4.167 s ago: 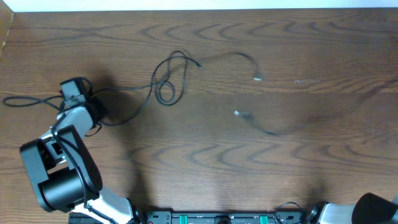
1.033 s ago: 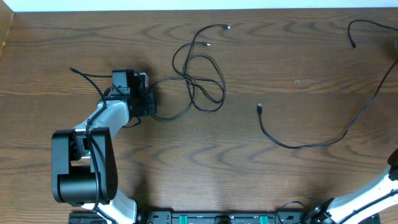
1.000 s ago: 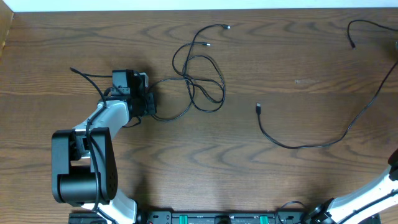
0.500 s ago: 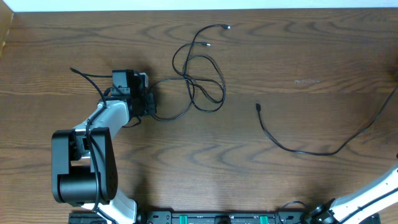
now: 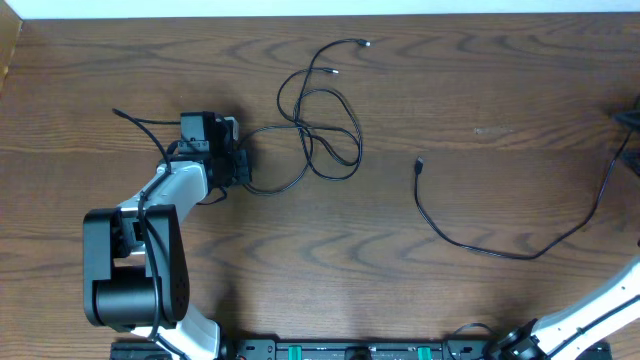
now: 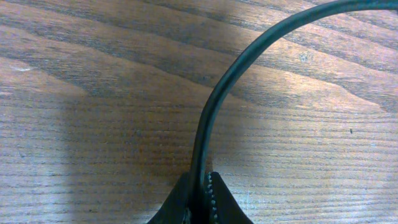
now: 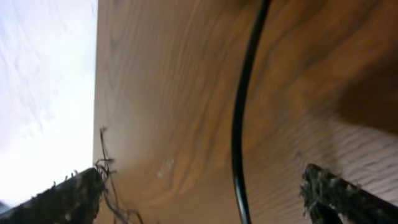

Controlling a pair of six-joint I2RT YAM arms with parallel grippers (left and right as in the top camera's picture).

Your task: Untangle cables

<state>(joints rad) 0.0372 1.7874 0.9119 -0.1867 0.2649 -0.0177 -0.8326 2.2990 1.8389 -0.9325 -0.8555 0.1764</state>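
Observation:
A black cable (image 5: 320,130) lies in tangled loops at the upper middle of the table, its plug ends pointing to the right. My left gripper (image 5: 236,166) is shut on one strand of it, and the left wrist view shows that strand (image 6: 214,106) pinched between the tips (image 6: 200,180). A second black cable (image 5: 470,238) lies apart on the right, curving from a plug (image 5: 419,165) toward the right edge. My right gripper (image 7: 202,175) stands open, fingers wide apart, with that cable (image 7: 239,124) running loose between them. Overhead, only a dark tip (image 5: 630,119) of the gripper shows.
The wooden table's far edge (image 5: 320,16) meets a white surface. The left arm's base (image 5: 242,349) stands at the front left. The right arm's link (image 5: 600,310) crosses the front right corner. A rail (image 5: 350,350) runs along the front edge.
My right gripper has opened and let go of the second cable. That cable has sagged lower on the table and its far end has left the top right. The left arm has moved toward the middle of the table.

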